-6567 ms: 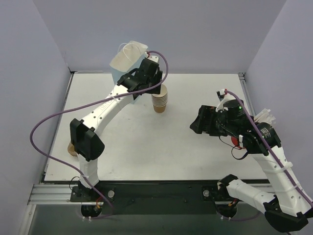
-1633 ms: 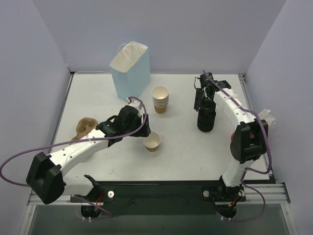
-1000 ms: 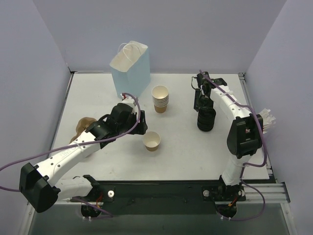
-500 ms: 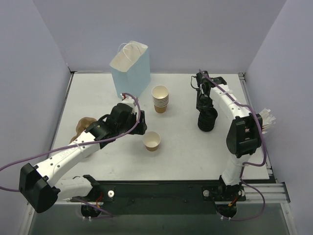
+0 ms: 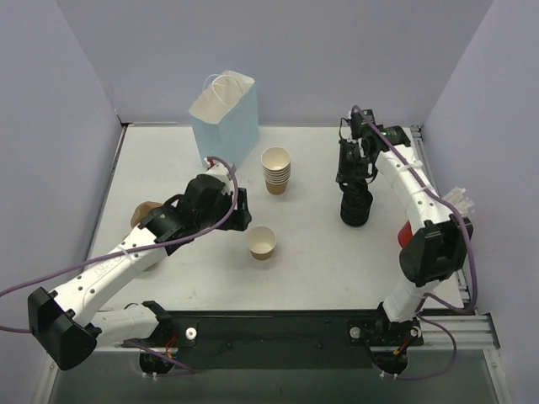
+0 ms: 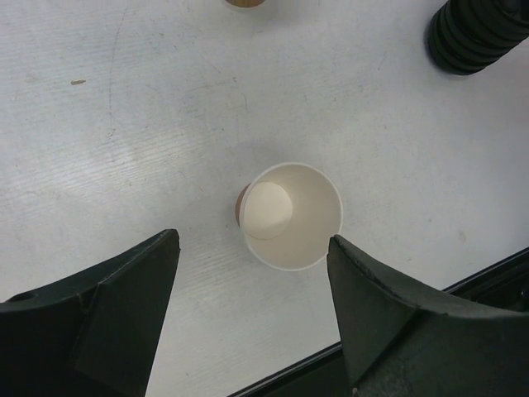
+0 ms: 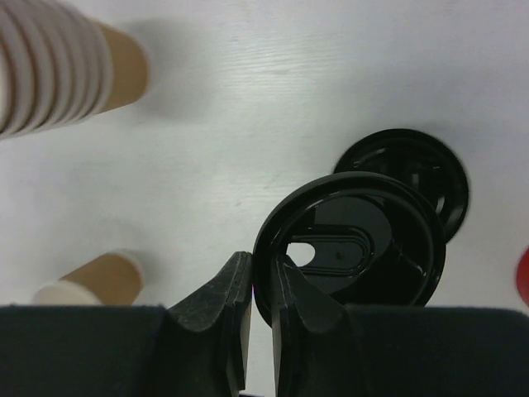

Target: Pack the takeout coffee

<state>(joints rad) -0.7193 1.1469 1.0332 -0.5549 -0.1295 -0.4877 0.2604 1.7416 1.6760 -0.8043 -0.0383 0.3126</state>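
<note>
Overhead, left gripper (image 6: 250, 240) spread wide over the lone cup (image 5: 262, 242); right gripper (image 7: 263, 308) pinching a black lid (image 7: 347, 248).
Holding nothing, the left gripper hangs with its jaws far apart, the lidless tan cup upright on the white table (image 5: 320, 261) below, seen between its fingers. Behind the cup stand the blue paper bag (image 5: 226, 118) and the cup stack (image 5: 276, 170). Farther right, the right gripper clamps the rim of the black lid, held above the lid stack (image 5: 355, 206).

Bright even light, soft shadows, sharp focus
</note>
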